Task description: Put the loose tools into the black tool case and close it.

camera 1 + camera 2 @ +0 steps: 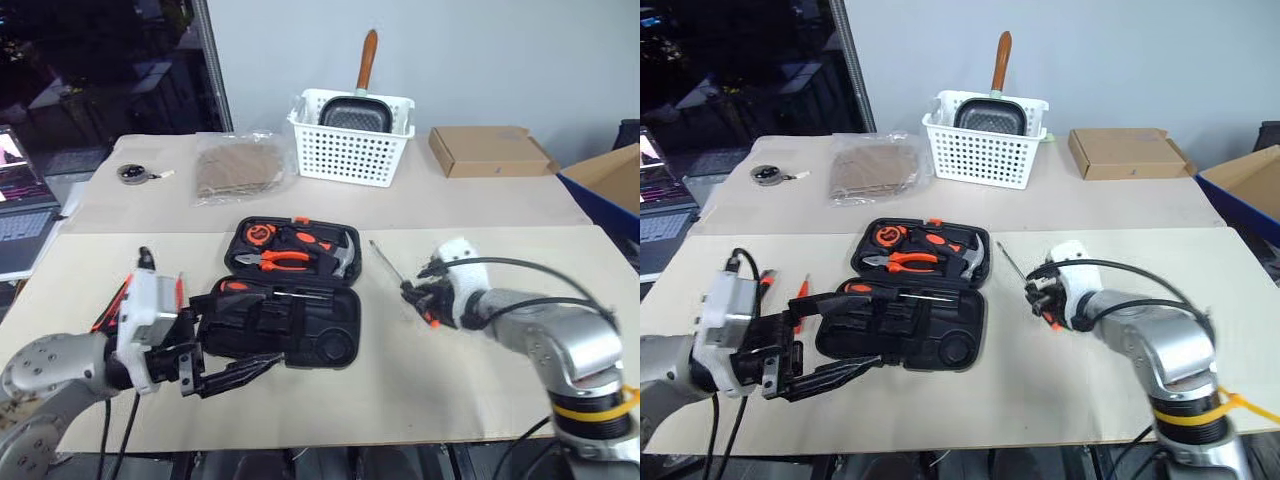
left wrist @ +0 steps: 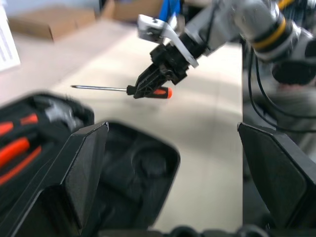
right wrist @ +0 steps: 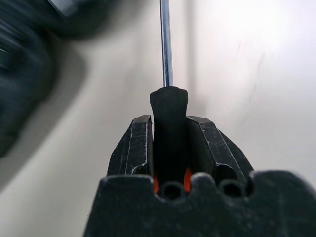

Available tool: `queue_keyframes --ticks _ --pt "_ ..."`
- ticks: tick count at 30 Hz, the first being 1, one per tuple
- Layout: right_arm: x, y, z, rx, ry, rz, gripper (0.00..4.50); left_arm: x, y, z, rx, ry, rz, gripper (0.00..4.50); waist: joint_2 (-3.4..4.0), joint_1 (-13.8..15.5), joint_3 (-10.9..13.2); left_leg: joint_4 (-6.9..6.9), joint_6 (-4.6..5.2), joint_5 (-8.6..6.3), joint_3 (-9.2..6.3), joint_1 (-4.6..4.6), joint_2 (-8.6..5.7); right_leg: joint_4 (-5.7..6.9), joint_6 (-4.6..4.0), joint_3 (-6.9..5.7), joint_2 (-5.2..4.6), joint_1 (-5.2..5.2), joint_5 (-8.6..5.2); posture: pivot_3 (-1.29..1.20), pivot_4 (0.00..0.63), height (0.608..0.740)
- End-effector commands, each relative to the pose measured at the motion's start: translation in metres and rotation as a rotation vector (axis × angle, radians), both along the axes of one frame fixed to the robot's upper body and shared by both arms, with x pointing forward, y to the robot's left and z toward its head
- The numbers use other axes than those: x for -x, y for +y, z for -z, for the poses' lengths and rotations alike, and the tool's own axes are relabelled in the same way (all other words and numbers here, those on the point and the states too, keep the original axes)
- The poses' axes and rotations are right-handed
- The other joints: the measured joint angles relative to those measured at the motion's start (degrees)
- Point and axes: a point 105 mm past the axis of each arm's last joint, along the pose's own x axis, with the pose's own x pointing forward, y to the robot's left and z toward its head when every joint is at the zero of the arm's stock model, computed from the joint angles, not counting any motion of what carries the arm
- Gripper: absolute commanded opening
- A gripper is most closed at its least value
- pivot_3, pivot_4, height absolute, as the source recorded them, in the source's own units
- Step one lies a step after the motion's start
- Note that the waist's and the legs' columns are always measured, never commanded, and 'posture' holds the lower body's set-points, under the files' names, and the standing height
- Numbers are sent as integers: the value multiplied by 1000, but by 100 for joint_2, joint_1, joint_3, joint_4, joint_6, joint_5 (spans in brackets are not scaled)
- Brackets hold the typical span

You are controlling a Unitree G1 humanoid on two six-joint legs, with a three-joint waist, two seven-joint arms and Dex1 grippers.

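Beige tabletop point(image 1: 480, 390) carrying the flat black moulded-plastic tool case point(image 1: 285, 300), which lies hinged open with orange-handled pliers and a small hammer seated in its far half. Right gripper point(image 2: 143, 89) clenched on a black-and-orange-handled screwdriver point(image 2: 123, 89); the right wrist view shows both fingers point(image 3: 134, 145) pressed against the black handle, the steel shaft projecting straight ahead beyond the fingertips. In the left wrist view the screwdriver hangs clear of the tabletop, level, its tip pointing toward the case, which lies just beside this gripper on its inner side. Left gripper point(image 1: 825, 340) spread wide and released, holding nothing, with the near corner of the case directly in front of its fingertips and between them. Slim orange-and-black hand tools point(image 1: 802, 291) lie on the table close behind the left gripper. Beyond the case stand a white lattice plastic basket point(image 1: 350, 150) holding a dark pan with a wooden handle, a clear bag of brown material point(image 1: 238, 168), and a flat brown cardboard box point(image 1: 488, 150).
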Motion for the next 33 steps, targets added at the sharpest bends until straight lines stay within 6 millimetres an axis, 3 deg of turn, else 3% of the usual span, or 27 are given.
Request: queue_keyframes --ticks 1,4,8,13,19,33 --pt "12 42 -30 -34 -115 -303 726 9 26 -3 18 -38 -54 4500 -3 -59 4 -3 0 0 -1 4 5 4 -9 -1 4 0 -5 0 150 740" --pt "18 71 -25 22 -98 -493 726 21 50 7 25 12 -118 4500 -3 -83 10 -6 -2 1 -4 9 10 20 -26 -7 5 -4 -15 0 150 740" --pt "14 100 5 200 -118 -681 724 38 78 21 2 57 -192 4500 -7 -50 13 -7 -4 2 -5 13 10 20 -34 -20 -3 -5 -21 0 150 740" --pt "-1 124 19 278 -144 -767 724 45 82 22 -3 55 -195 4500 -23 24 22 -4 -8 5 -1 2 1 16 -51 -28 -19 -10 -30 0 150 740" --pt "-9 132 30 353 -107 -817 723 48 82 20 -3 45 -195 4500 -23 53 22 -4 -12 0 -1 0 4 16 -34 -37 -27 -16 -16 0 150 740" --pt "-27 135 47 330 67 -691 720 50 76 23 16 52 -189 4500 -24 -62 20 -4 -43 2 -6 22 32 35 -71 -42 -25 -5 -14 0 150 740"
